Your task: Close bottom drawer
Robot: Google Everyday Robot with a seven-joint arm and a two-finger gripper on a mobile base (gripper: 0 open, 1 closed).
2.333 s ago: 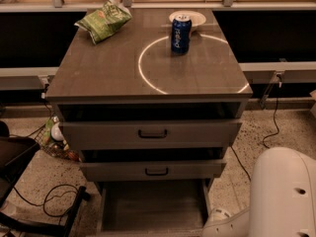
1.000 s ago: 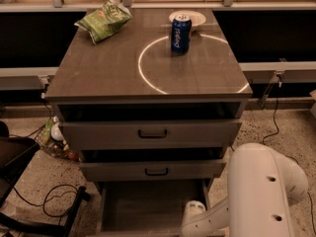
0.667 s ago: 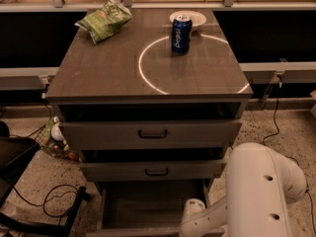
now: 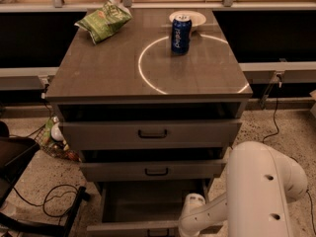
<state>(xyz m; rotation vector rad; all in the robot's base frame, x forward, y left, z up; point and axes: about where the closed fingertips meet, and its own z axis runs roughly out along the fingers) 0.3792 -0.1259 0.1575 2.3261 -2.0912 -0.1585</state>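
Note:
The bottom drawer [image 4: 140,204] of the grey-brown cabinet is pulled far out. Its plain grey inside shows, and its front [image 4: 128,228] lies at the bottom edge of the view. My white arm [image 4: 256,191] bends down from the right. Its forearm [image 4: 197,214] reaches over the right front corner of the drawer and runs off the bottom edge. My gripper is below that edge, out of view.
The middle drawer [image 4: 153,171] and the top drawer [image 4: 150,134] both stand slightly open above. On the cabinet top [image 4: 108,78] are a blue can [image 4: 181,34], a white bowl [image 4: 192,17] and a green chip bag [image 4: 103,21]. Cables [image 4: 49,201] and a dark chair [image 4: 15,157] lie to the left.
My arm has swung left from the right edge and lowered over the bottom drawer's right front corner. The drawer is a little less far out than before.

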